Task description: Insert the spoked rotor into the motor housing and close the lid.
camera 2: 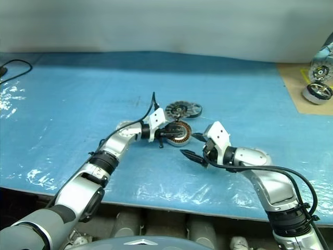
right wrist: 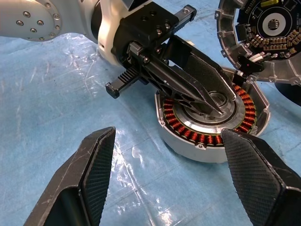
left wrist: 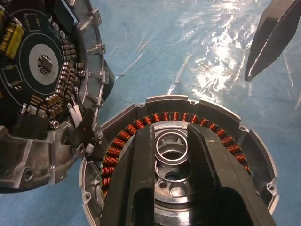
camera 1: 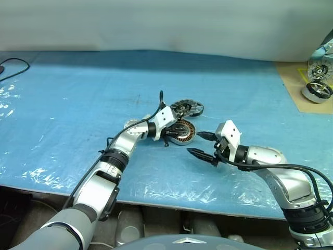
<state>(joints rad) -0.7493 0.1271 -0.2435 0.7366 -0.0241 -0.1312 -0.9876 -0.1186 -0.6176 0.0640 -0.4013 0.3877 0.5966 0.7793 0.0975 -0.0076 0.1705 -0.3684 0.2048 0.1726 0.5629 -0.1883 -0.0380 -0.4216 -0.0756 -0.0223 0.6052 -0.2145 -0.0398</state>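
Observation:
The motor housing (camera 1: 183, 133) is a round silver can with copper windings, lying mid-table on the blue sheet. Its lid (camera 1: 186, 108), which carries a circuit board, lies open just behind it, joined by wires. My left gripper (left wrist: 171, 136) reaches in from the left and is shut on the hub of the spoked rotor (left wrist: 172, 155). The rotor sits inside the ring of windings, mostly hidden under the fingers. My right gripper (camera 1: 196, 144) hovers open just right of the housing, pointing at it with nothing between its fingers (right wrist: 89, 179).
A brown board (camera 1: 294, 78) at the far right carries larger wheel-like motors (camera 1: 318, 90). A black cable (camera 1: 13, 65) loops at the far left. The blue plastic sheet (camera 1: 78, 104) covers the table up to its front edge.

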